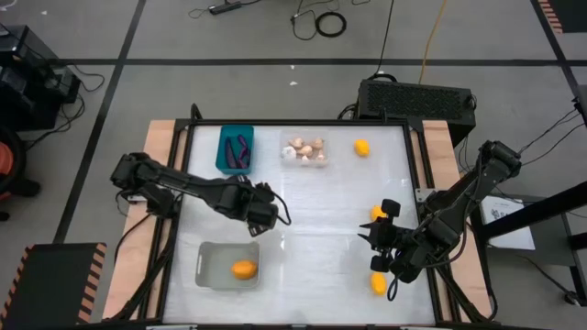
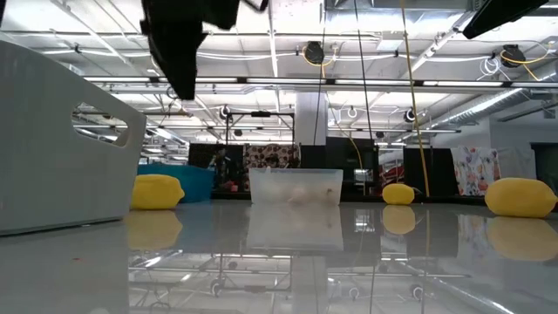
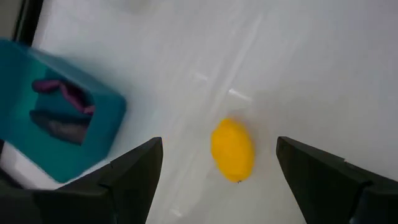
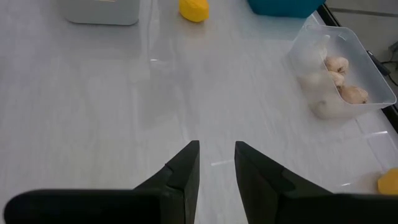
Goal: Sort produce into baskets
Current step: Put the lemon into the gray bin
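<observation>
I am holding my left pincer (image 1: 272, 214) spread wide and empty above the white desk (image 1: 321, 202), just beyond the pale grey rounded basket (image 1: 207, 266), since one yellow-orange oval piece (image 1: 243, 269) is already lying in that basket. My right pincer (image 1: 378, 240) is waiting well off from the basket, narrowed on nothing, among three loose yellow ovals.

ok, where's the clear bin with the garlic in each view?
High: clear bin at top centre of the table.
Low: middle of picture.
Left wrist: not in it.
Right wrist: right side.
Landmark: teal bin beside it, seen in all four.
</observation>
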